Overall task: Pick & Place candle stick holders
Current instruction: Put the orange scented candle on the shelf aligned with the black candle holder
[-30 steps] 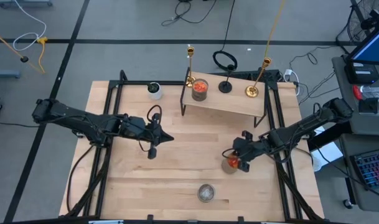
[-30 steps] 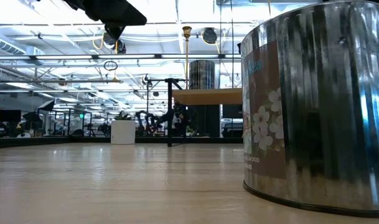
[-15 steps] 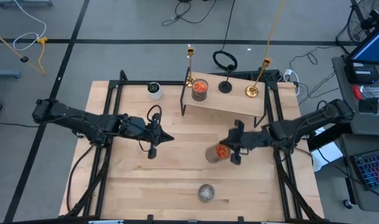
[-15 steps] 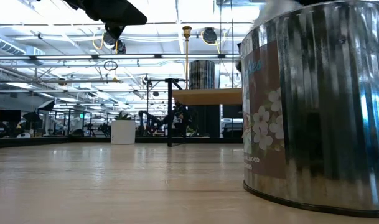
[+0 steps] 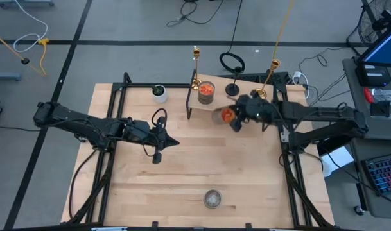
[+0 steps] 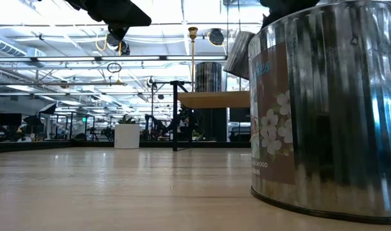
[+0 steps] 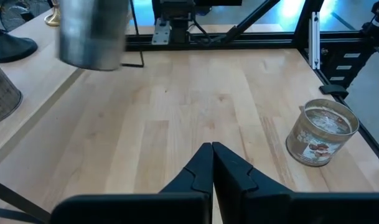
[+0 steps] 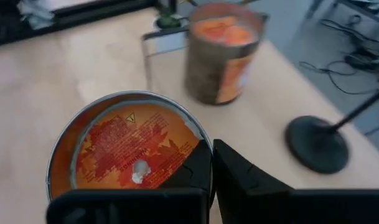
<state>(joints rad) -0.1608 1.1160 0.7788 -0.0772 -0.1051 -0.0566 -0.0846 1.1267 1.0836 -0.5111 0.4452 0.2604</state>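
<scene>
- I judge I'm mid-carry: the right tool (image 5: 237,118) is clenched on an orange jar (image 5: 227,115) at the shelf's (image 5: 246,106) front edge, toward twelve o'clock on the worktop (image 5: 182,173).
- Next, I'd set it down beside the second orange jar (image 5: 206,91).
- The carried jar is short and glassy, with an orange label.
- The left tool (image 5: 171,142) waits pinched closed at nine o'clock.

The high view looks straight down on the whole table (image 5: 182,173). The low view sits at tabletop level, very near the clear-grey jar (image 6: 327,109), facing the raised shelf (image 6: 214,99). Both wrist views look forward and down; the left wrist view shares that jar (image 7: 320,132).
</scene>
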